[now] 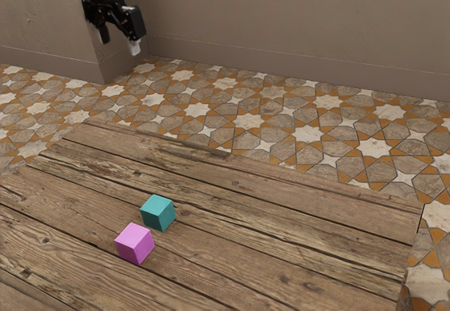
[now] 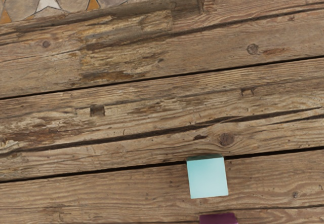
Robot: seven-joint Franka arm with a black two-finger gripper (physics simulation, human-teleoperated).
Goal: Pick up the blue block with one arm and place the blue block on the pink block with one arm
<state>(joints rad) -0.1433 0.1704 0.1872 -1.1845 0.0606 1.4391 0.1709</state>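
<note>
Hanging at about eleven o'clock from the two cubes in the exterior view, the black two-finger gripper (image 1: 119, 41) is released: its fingers stand apart with nothing between them, one ending in a pale tip. It is well apart from both blocks and high over them.

The blue block (image 1: 157, 212), a smooth, matte, teal-tinted cube with crisp edges, rests flat on the wooden table (image 1: 281, 240). The table is made of rough, weathered planks with dark grooves, knots and open grain. The pink block (image 1: 134, 243), a cube of the same plain finish, sits just beside it at about seven o'clock.

From the wrist view, the blue block (image 2: 207, 177) shows a pale square top. A narrow strip of plank separates it from the pink block (image 2: 218, 218). Beyond the table lies a tiled floor (image 1: 295, 114) of star patterns in grey, cream and orange.
</note>
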